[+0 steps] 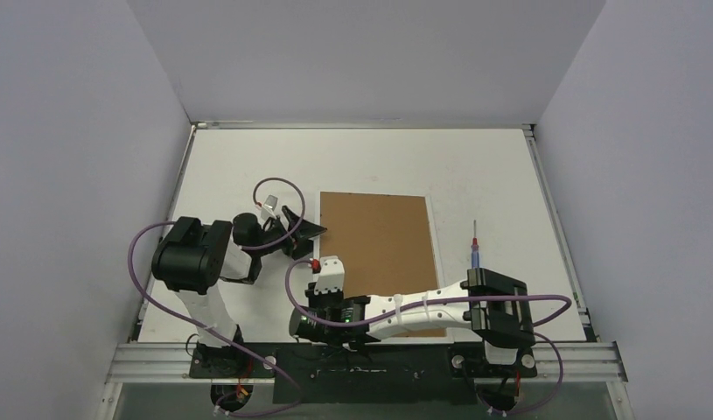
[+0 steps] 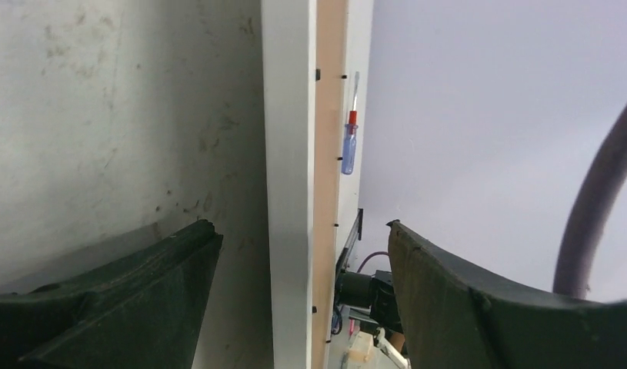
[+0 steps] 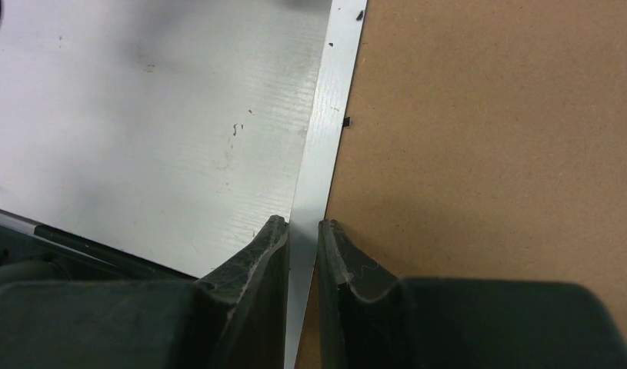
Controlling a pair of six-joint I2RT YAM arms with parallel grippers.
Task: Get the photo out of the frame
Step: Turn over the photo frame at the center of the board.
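Note:
The frame (image 1: 379, 254) is face down but tilted, with its left edge held up off the table, its brown fibreboard back up and a narrow white border round it. The photo is hidden under that back. My left gripper (image 1: 311, 229) is at the frame's left edge and open. In the left wrist view the white edge (image 2: 288, 154) runs between its fingers (image 2: 302, 228) with a gap on each side. My right gripper (image 1: 323, 267) is at the near left corner. There its narrow jaws (image 3: 302, 223) are shut on the white border strip (image 3: 325, 138), next to the brown back (image 3: 487, 154).
A small red-and-blue screwdriver (image 1: 475, 252) lies on the table just right of the frame, also visible beyond the frame as the screwdriver (image 2: 349, 146). The right arm reaches across the frame's near end. Grey walls enclose the table on three sides.

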